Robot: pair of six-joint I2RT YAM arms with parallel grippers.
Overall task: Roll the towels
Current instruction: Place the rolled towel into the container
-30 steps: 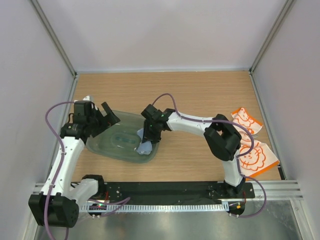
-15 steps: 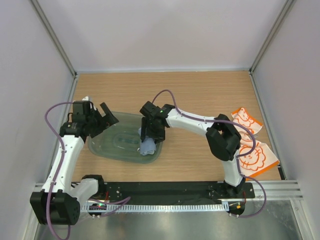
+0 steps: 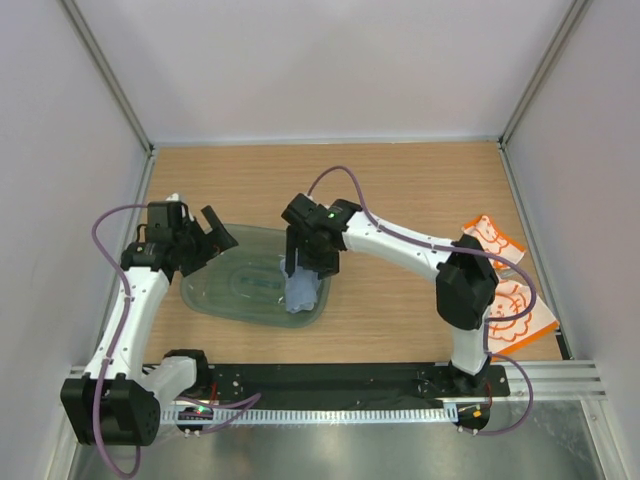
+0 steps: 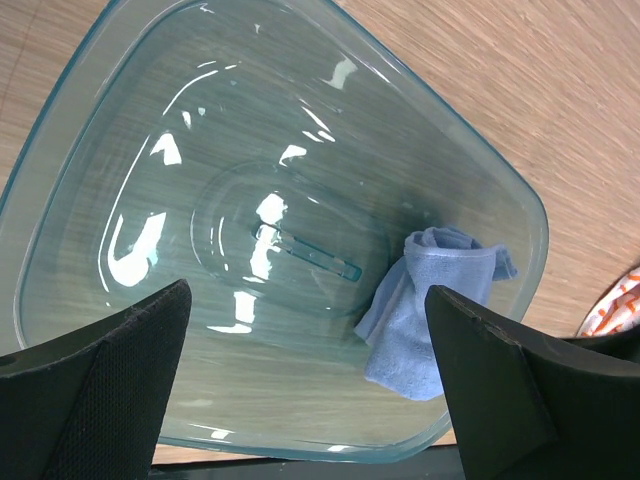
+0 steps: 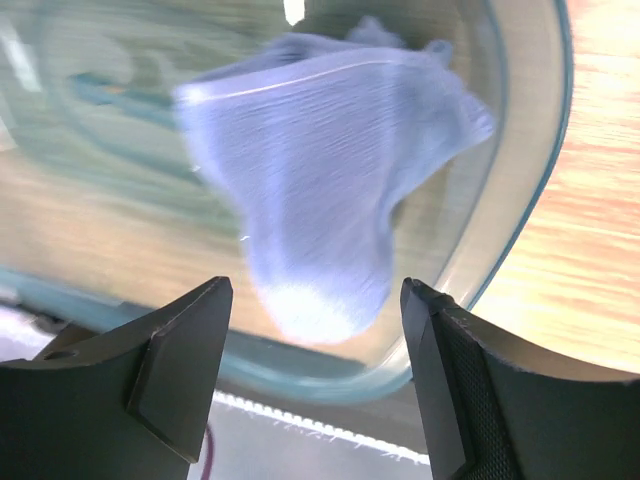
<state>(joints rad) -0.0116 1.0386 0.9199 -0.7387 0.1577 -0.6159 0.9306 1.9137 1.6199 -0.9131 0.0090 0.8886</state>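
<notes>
Right gripper [image 5: 315,295] now parted, blue towel [image 5: 320,170] seemingly dropped in tray [image 4: 120,150]

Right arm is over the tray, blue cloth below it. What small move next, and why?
Probably lower the right gripper to the blue towel and close on it. Its jaws stand open, gripping nothing; the blue towel lies loose against the tray's wall, and two orange-patterned towels lie flat on the table's right side, unrolled.

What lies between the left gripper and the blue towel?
Only bare tray floor, with a small moulded ridge, before the blue towel; left wrist view shows it.
</notes>
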